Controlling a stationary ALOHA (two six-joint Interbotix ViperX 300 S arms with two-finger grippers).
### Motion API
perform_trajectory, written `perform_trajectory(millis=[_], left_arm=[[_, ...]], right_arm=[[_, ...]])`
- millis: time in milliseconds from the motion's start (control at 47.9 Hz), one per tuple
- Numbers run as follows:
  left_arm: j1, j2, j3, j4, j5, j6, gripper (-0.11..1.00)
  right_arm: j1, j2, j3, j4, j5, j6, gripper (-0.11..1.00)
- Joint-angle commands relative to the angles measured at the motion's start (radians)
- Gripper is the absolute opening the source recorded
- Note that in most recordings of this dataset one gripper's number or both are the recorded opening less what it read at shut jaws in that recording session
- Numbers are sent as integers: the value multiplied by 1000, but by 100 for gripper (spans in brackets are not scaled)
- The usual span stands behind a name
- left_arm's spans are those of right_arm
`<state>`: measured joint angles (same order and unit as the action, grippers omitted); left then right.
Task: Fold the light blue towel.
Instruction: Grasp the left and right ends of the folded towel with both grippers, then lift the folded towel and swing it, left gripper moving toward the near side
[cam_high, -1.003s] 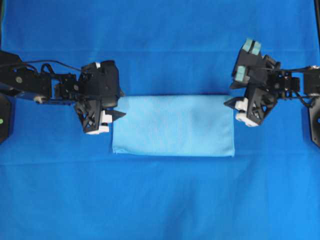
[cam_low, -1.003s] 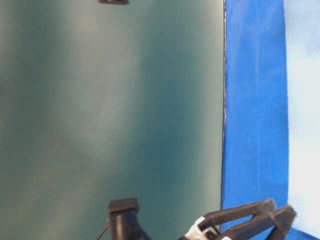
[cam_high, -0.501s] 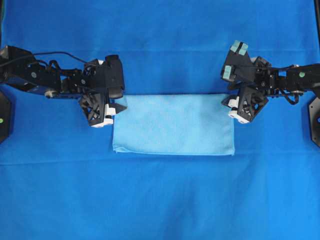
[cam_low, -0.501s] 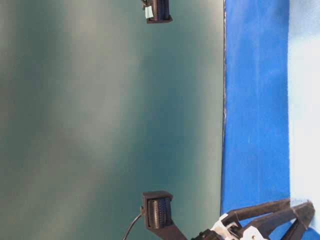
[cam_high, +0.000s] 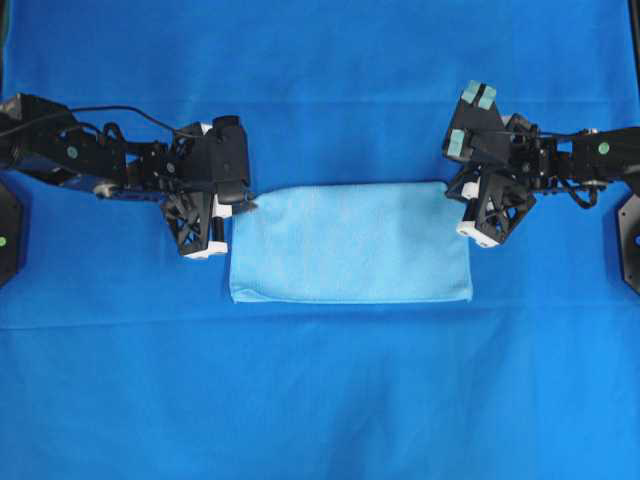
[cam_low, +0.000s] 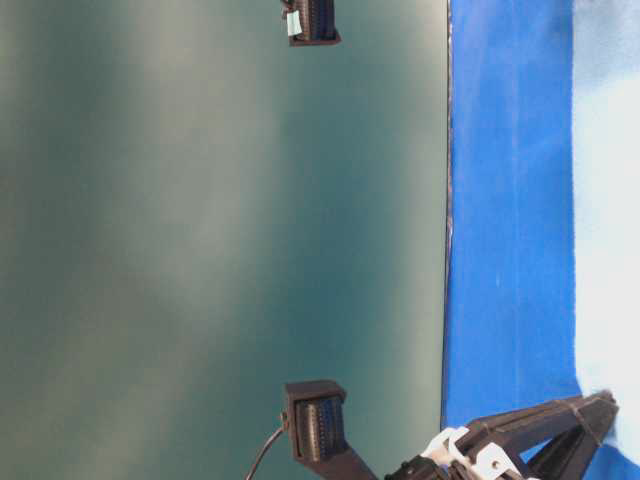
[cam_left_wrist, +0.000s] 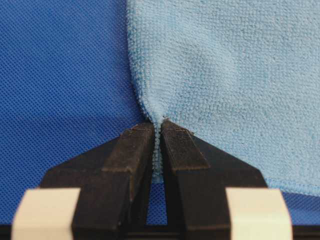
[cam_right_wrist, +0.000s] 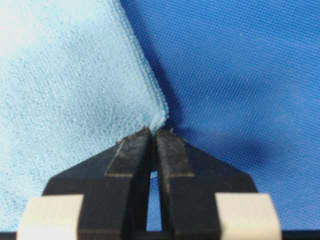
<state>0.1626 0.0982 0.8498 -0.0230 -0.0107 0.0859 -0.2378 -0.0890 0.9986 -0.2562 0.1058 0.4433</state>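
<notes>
The light blue towel (cam_high: 350, 243) lies folded into a long rectangle in the middle of the bench (cam_high: 320, 400), flat on the royal-blue covering. The left pincer (cam_left_wrist: 159, 137) is clamped tight on the towel's far left corner, cloth squeezed between the black fingers (cam_left_wrist: 132, 150). The right pincer (cam_right_wrist: 152, 137) does the same at the far right corner, pinching the hem. Both arms come in from opposite sides, well apart.
</notes>
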Motion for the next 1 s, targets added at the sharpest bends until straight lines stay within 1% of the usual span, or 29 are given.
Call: perform_trajectory(millis=[0, 125, 209, 501, 668, 752, 856, 982], left_arm=[[5, -11, 3, 2, 31, 14, 3], [6, -38, -2, 3, 58, 17, 3], [6, -92, -6, 2, 101, 9, 3], [5, -331, -43, 2, 252, 8, 3], [5, -426, -75, 2, 290, 14, 3], [5, -466, -86, 2, 302, 17, 3], [6, -492, -89, 2, 299, 18, 3], [3, -491, -87, 2, 299, 8, 3]], right_arm=[[-3, -15, -14, 0, -5, 2, 2], [-3, -32, -20, 2, 3, 9, 2], [-3, -71, -25, 5, 20, 11, 2], [5, -322, -51, 5, 172, 9, 2], [6, -462, -72, 3, 245, 9, 2], [6, -512, -71, 5, 259, 8, 2], [6, -546, -61, 3, 264, 8, 2], [6, -541, -63, 2, 262, 8, 2]])
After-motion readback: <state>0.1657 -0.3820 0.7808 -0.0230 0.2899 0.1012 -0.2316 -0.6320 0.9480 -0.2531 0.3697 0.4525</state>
